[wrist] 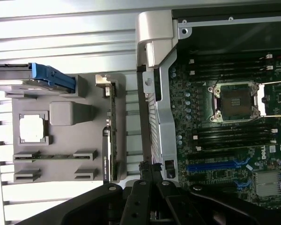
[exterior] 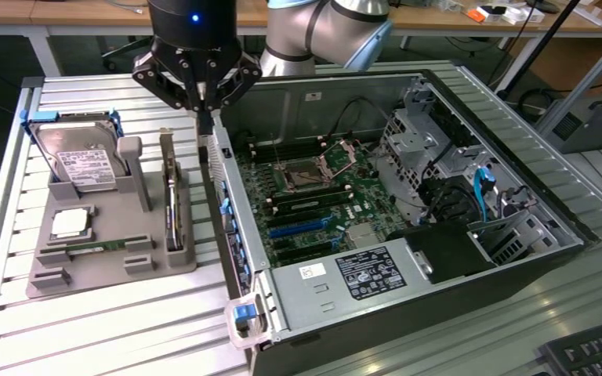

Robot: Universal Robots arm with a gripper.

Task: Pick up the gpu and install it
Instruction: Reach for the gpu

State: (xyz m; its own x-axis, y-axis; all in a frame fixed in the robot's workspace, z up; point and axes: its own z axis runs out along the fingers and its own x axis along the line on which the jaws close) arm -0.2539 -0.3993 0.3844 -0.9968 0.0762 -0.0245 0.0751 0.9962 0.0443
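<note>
We find the gpu (exterior: 172,200), a long, thin, dark expansion card, standing on its long edge in a slot of the grey plastic tray (exterior: 103,270); it lies on the exterior view's left of the open black computer case (exterior: 552,227). Its long axis runs from the far side toward the near side, roughly parallel to the case's side wall; its pale metal bracket end points toward the tray's far end, where the silver hard drive with a white label (exterior: 79,157) leans.

The jaws are closed together on nothing; in the exterior view they hang over the far corner of the case wall, just past the card's bracket end and apart from it.

From the exterior view we get the card's flat face and height, plus the green motherboard (exterior: 322,196) and the slatted metal surface (exterior: 103,337). From the wrist view we get the gpu (wrist: 111,140) edge-on as 1 narrow strip in the tray (wrist: 56,168), beside 1 square silver processor (wrist: 32,128) and 1 thin green memory stick (wrist: 51,156); the motherboard (wrist: 225,150) shows its open socket.
</note>
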